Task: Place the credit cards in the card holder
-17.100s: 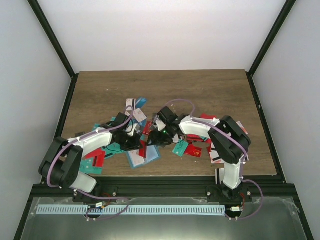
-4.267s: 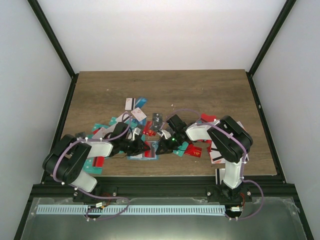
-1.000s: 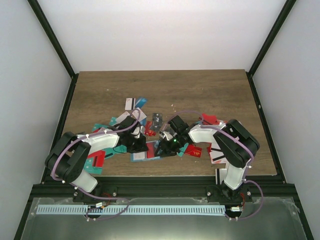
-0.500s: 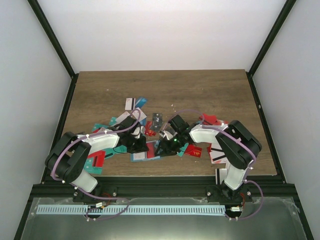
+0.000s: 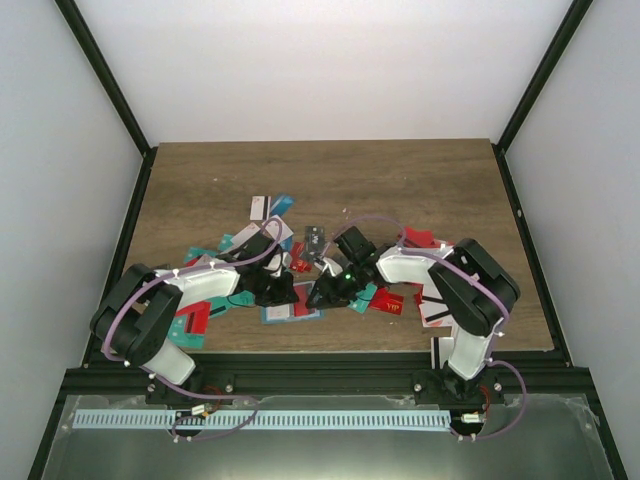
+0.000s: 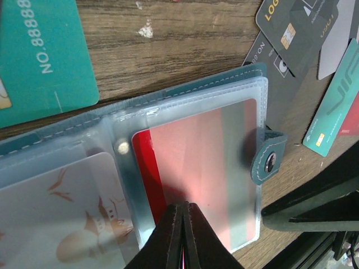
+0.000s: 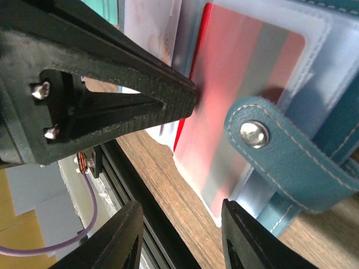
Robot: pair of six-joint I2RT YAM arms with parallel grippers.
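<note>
The card holder (image 6: 185,98) lies open on the table, its clear sleeves up and its clasp tab (image 6: 269,159) at the right. A red credit card (image 6: 207,168) sits inside the right sleeve, and a white card with a drawing (image 6: 67,224) inside the left one. My left gripper (image 6: 184,206) is shut, tips pressed down on the sleeve over the red card. My right gripper (image 7: 180,212) is partly closed at the holder's near corner, beside the tab (image 7: 280,151), holding nothing. From above, both grippers meet at the holder (image 5: 290,313).
Loose cards lie around the holder: a teal one (image 6: 45,56), dark grey ones (image 6: 297,28), red ones (image 5: 395,300) and a black one (image 5: 314,240). The table's front edge (image 5: 330,350) and black frame rail run just in front of the holder.
The right wrist has shifted slightly at the holder's corner. The left gripper stays pressed on the sleeve, and the holder has not moved.
</note>
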